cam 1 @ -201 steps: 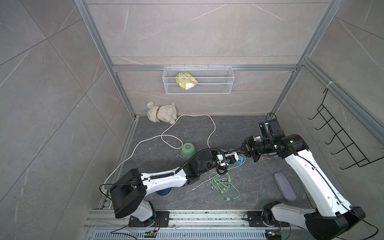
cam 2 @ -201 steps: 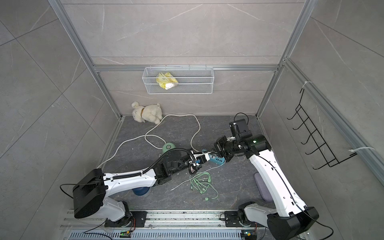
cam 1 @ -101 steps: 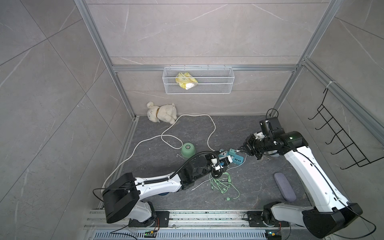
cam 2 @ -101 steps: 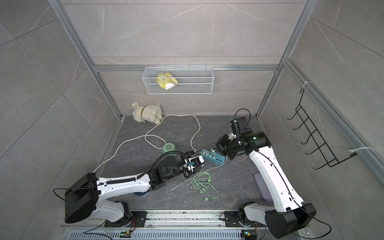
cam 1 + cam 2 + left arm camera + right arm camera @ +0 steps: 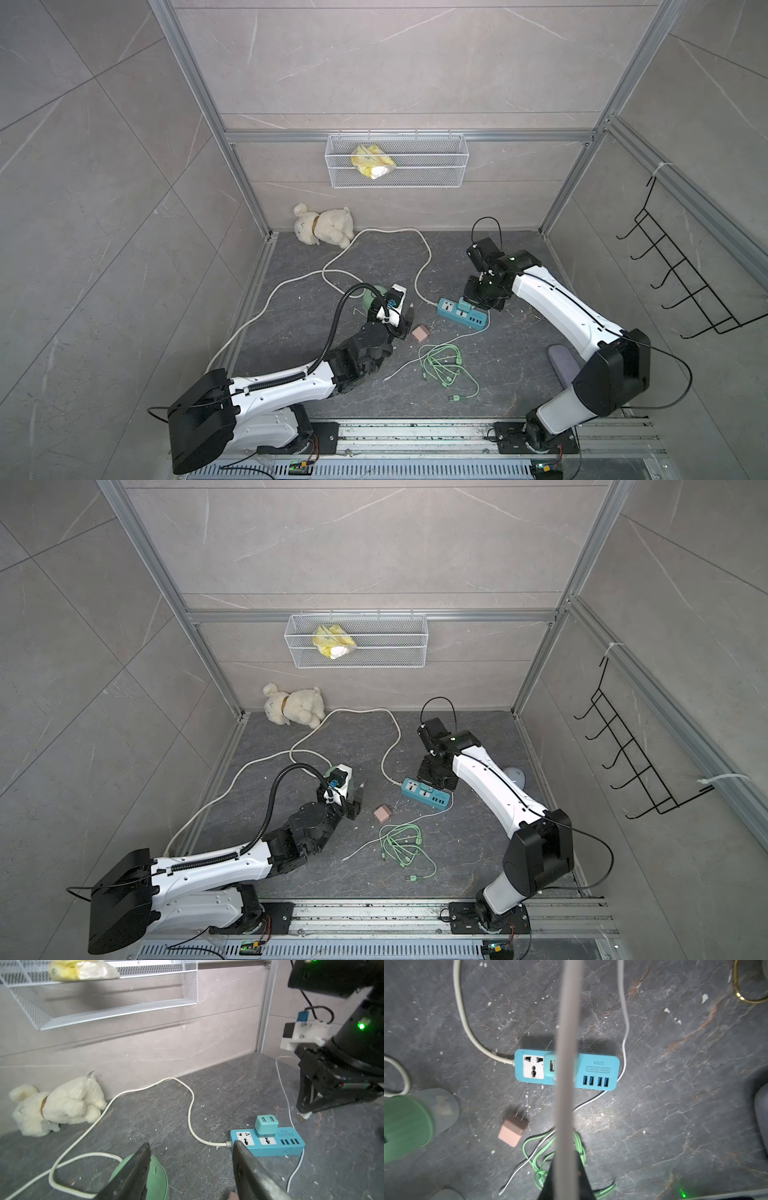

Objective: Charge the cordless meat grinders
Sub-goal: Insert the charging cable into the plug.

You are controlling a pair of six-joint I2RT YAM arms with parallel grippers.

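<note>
A: What are the left jaws doing?
B: The left jaws are standing well apart, released and gripping nothing. Their two dark fingers are hanging over the dark stone worktop.
A: And the right jaws?
B: The right jaws are pressing fully together, clenched. They are pointing down close beside a teal power strip. A small pale piece is showing at their tip in the left wrist view; I cannot tell what it is.
A: Where is the grinder sitting?
B: The mint green grinder is sitting on the worktop right by the left jaws. One finger is crossing in front of it, and I cannot tell whether the two are touching. In both top views the left wrist is hiding most of it.
A: What is lying around them?
B: A teal cube charger is sitting plugged into the strip. A pink cube charger is lying loose on the worktop between the left jaws and the strip. A tangle of green cables is lying nearer the arm bases. The strip's thick white cord is looping back toward a cream plush toy, which is lying against the back wall. Above it, a white wire basket is hanging on the wall, holding a yellow packet.
</note>
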